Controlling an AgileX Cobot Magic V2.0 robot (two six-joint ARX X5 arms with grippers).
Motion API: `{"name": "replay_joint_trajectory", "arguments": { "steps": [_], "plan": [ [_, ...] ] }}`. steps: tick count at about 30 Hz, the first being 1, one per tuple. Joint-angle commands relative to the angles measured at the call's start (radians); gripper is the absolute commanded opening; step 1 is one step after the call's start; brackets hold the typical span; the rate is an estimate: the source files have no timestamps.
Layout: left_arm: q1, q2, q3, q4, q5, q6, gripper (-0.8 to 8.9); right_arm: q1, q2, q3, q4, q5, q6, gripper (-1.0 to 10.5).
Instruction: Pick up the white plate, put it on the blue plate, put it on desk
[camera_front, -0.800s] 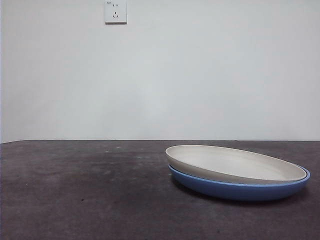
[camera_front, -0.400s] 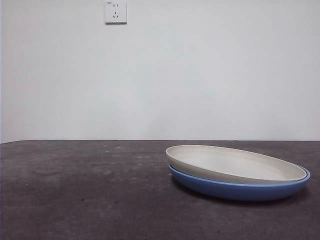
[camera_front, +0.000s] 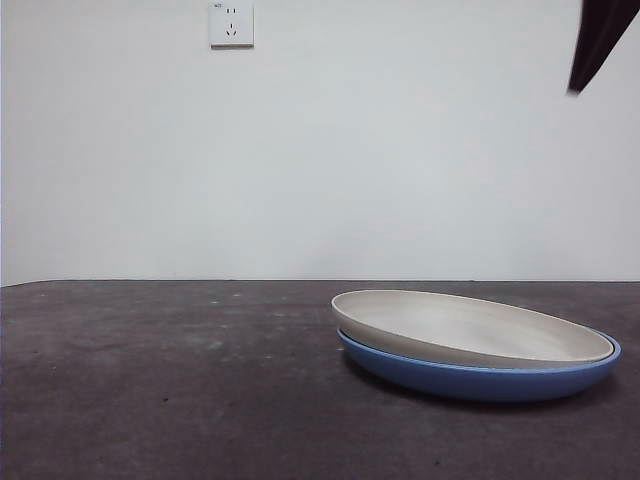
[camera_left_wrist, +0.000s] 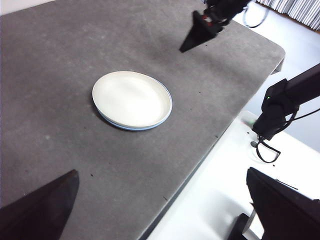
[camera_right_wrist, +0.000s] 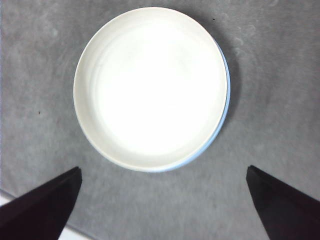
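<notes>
White plate (camera_right_wrist: 150, 87) sits nested in blue plate (camera_right_wrist: 226, 95); our right gripper (camera_right_wrist: 160, 210) hangs above, jaws apart, empty. Risk: pinching both rims lifts both, or drags the stack across desk (camera_front: 150, 380). Left gripper (camera_left_wrist: 160, 210) waits, jaws spread.

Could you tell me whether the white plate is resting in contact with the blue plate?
Touching: the front view shows the white plate nested slightly askew in the blue plate, with no gap.

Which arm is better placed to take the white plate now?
Right, probably: the right gripper hangs open directly above the white plate, stacked on the blue plate. The left gripper is farther off.
</notes>
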Motion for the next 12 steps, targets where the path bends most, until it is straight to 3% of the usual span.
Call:
{"name": "replay_joint_trajectory", "arguments": {
  "steps": [1, 12],
  "plan": [
    [-0.004, 0.005, 0.009, -0.006, -0.002, -0.025, 5.92, -0.03, 0.098, 0.019, 0.047, -0.039, -0.035, 5.5],
    [-0.004, 0.005, 0.009, -0.004, -0.002, -0.049, 5.92, -0.069, 0.422, 0.019, 0.221, -0.116, -0.069, 5.5]
  ]
}}
